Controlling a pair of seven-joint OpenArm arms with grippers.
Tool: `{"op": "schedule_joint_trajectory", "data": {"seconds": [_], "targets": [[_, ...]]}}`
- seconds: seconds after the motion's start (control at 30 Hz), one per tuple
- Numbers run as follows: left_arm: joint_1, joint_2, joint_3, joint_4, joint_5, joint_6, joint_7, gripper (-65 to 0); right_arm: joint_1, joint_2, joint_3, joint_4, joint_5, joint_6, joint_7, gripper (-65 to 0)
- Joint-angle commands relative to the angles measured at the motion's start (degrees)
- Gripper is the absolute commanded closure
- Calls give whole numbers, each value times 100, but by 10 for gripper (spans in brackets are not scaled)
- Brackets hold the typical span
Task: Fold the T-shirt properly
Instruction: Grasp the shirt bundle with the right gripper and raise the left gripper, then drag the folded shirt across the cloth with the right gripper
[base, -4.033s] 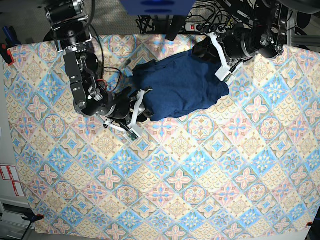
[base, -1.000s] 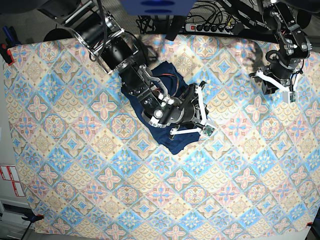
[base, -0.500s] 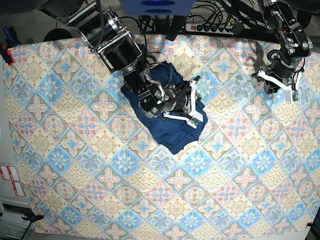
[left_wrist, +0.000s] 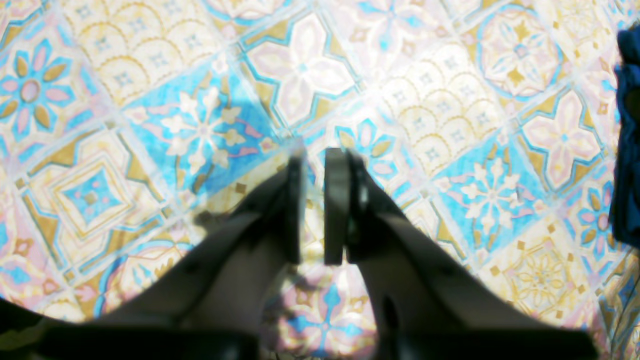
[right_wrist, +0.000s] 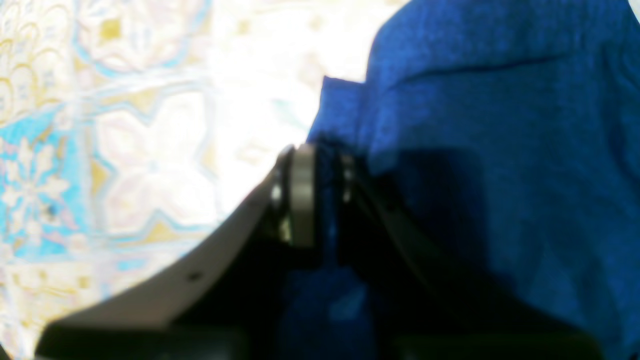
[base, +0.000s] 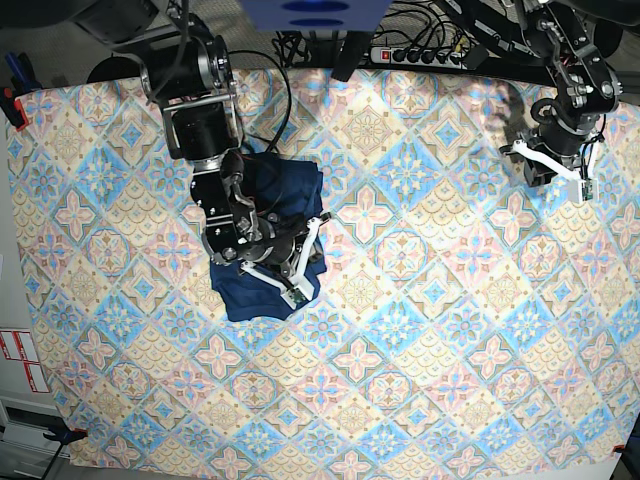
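A desk under a pastel tile-patterned tablecloth (base: 430, 330) fills the frame. Along the top edge lie a power strip (base: 420, 55) and tangled black cables (base: 300, 45), under bright light.

The right arm covers much of the T-shirt (base: 262, 195); both wrist views are blurred

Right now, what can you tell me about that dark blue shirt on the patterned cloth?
The T-shirt is plain dark navy, soft knit-looking fabric with no print showing. It lies bunched into a compact, rumpled bundle on the left half of the pastel tablecloth in the base view, its layers overlapping unevenly. The right gripper sits at its edge, jaws nearly together with blue fabric between them. The left gripper is far off and does not touch it.
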Motion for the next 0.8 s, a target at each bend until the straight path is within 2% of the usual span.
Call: {"op": "schedule_joint_trajectory", "data": {"seconds": [0.0,0.2,0.37,0.43,0.77], "targets": [[-16,-57,-19,105,-61,-20,-114,-58,154,219,32,41,-230,-182,-170,-67],[-113,-57,43,88,-61,-29,-114,-58,119,307,40,788,-230,-164,-539,-67],[-131,-57,157,96,-43,-29,-114,-58,-514,272,23,1764,-221,-164,-820,-67],[-139,-57,157,96,-43,-29,-114,-58,-760,167,-30,2151,-204,-164,-1005,-67],[-236,-57,157,96,-52,-29,-114,-58,-1437,140,-505,3311,552,-164,-1585,-65]]}}
